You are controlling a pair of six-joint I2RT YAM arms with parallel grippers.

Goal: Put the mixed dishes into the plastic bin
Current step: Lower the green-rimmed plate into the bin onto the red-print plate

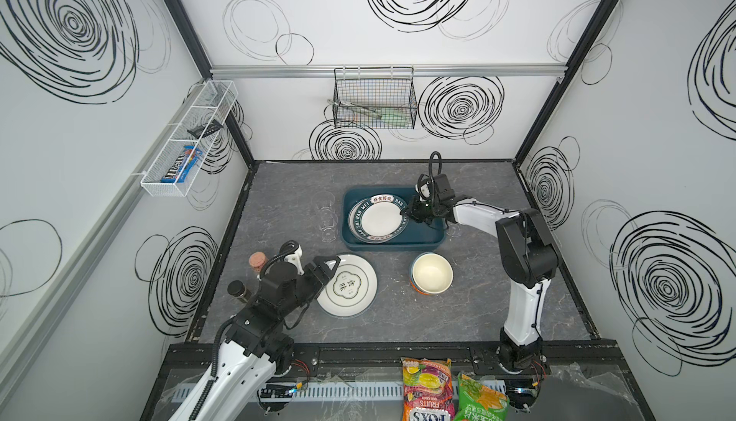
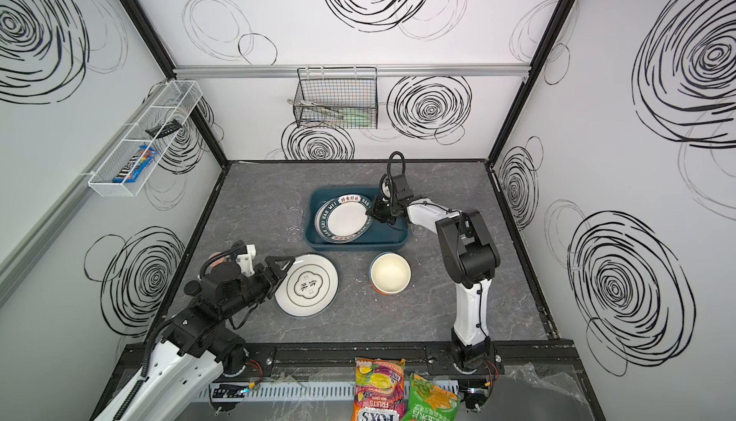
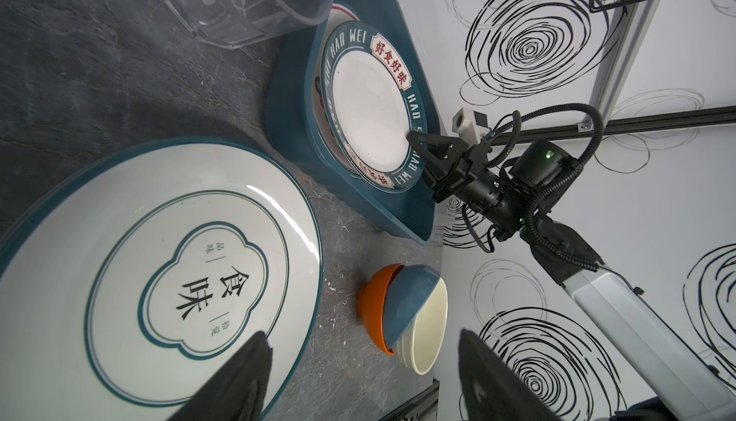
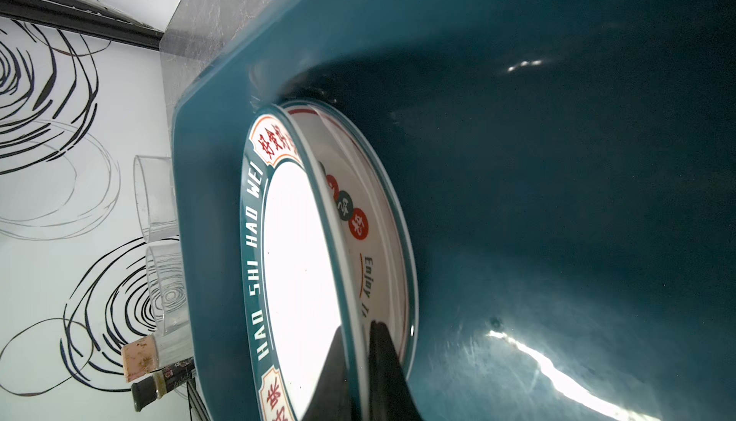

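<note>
The right claw [image 1: 404, 213] is clamped on the near rim of the teal-rimmed plate [image 1: 381, 219], its fingers [image 4: 384, 371] pressed together over that edge, as the right wrist view shows. The plate extends away from the fingertips, tilted, inside the bin [image 1: 422, 241], over a second plate [image 4: 380, 216] with red lettering; its far edge appears to rest on that plate, though the contact is hard to make out. The left claw [image 1: 331, 269] stands wide apart and holds nothing, hovering over the rim of the white plate [image 1: 350, 287] with black characters, which lies flat on the table [image 1: 398, 319] outside the bin. Beyond that plate, ahead of this claw, sits the stack of bowls [image 1: 432, 273]. Two glasses [image 1: 327, 218] stand beside the bin on the side away from the right claw. A cork-stoppered jar [image 1: 257, 261] and a dark-lidded jar [image 1: 235, 288] stand just behind the left claw.
</note>
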